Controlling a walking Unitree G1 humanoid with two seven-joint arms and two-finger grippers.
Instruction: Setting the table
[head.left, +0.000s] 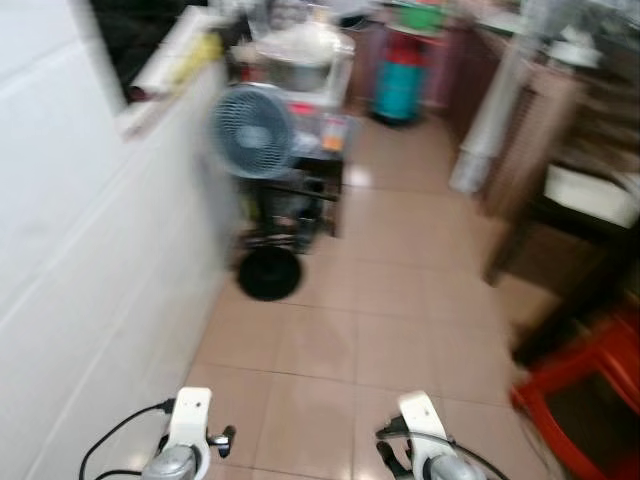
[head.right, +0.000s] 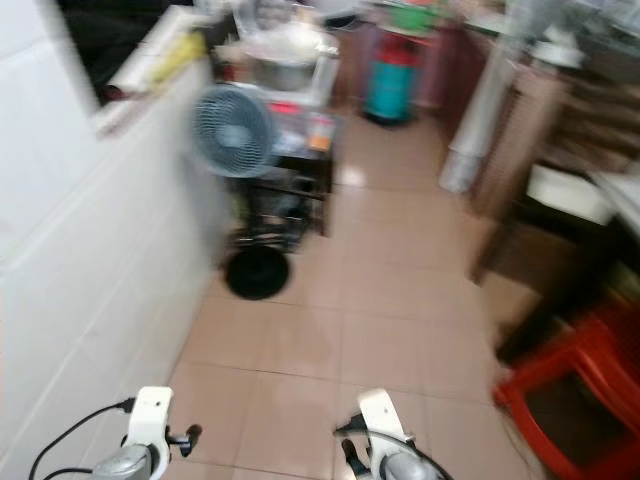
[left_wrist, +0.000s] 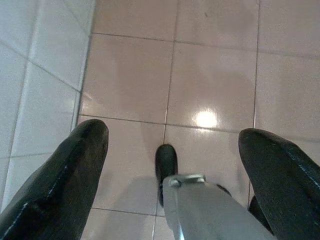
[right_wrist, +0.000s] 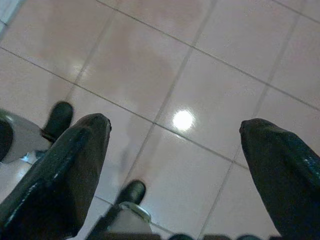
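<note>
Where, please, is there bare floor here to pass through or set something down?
The widest bare stretch of tiled floor runs down the middle, between the white tiled wall and the dark table with the red stool. It is crowded by the fan and the rack behind it. Both grippers, left and right, hang open over bare tiles.

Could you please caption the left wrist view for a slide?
Left gripper open and empty, its fingers hanging over the floor beside a white wall.
</note>
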